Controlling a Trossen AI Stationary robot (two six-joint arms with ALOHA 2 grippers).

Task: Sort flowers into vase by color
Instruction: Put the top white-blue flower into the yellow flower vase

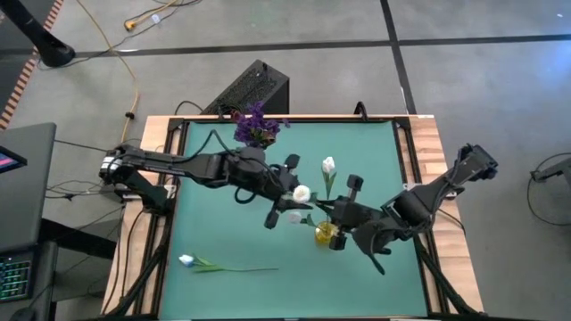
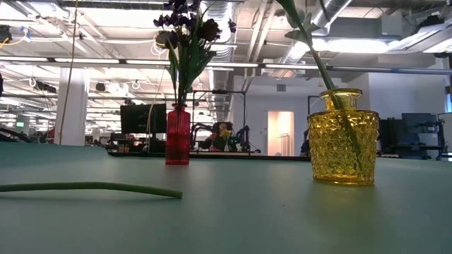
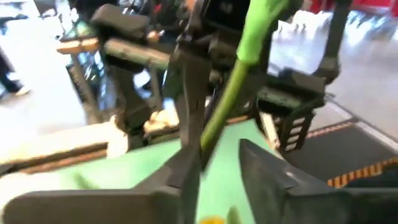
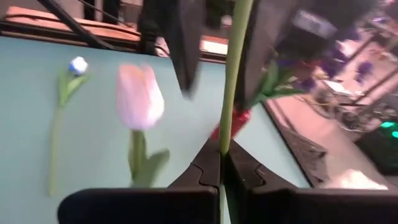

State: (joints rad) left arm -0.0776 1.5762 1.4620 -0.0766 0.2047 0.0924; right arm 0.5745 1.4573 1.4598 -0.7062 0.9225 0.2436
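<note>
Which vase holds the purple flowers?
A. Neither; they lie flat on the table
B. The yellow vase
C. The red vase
C: in the low view the purple flowers stand upright in the red vase, while the yellow vase holds only a green stem.

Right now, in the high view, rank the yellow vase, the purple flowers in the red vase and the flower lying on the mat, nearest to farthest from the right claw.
From the right claw, shut on a green stem:
1. Yellow vase, just below the claw, toward the front edge.
2. Purple flowers in the red vase, at the back edge, by the left arm.
3. Flower lying on the mat, front left, the farthest.
</note>
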